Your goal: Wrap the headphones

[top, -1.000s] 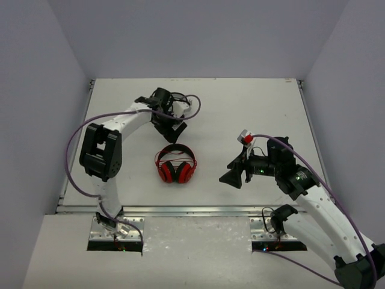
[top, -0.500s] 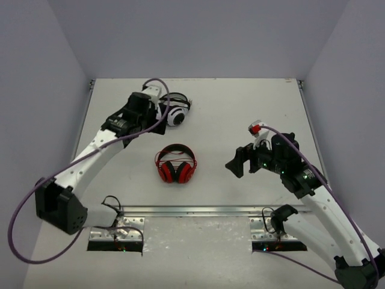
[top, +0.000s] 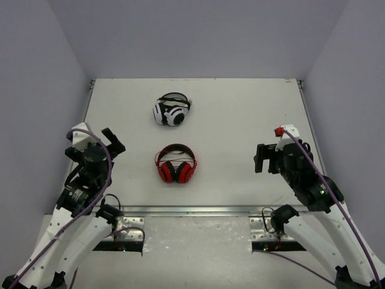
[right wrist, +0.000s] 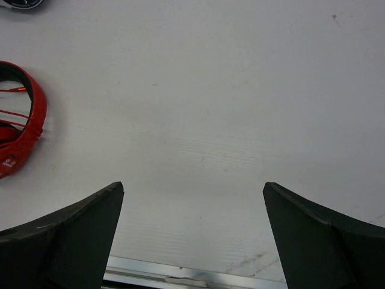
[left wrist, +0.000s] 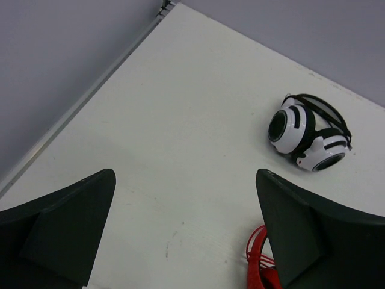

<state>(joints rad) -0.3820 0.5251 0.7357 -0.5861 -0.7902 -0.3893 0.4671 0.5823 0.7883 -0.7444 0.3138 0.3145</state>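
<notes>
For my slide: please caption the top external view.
Red headphones at centre, white-and-black headphones beyond; left gripper and right gripper open, touching nothing.

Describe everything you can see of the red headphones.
The red headphones lie flat near the middle of the white table. The headband looks dark along its top and glossy red at the sides, and it arches toward the far edge. Two red cups with black inner pads sit side by side on its near side, close together. The right wrist view shows thin red cable strands running across the inside of the band. Only the table touches them.
</notes>
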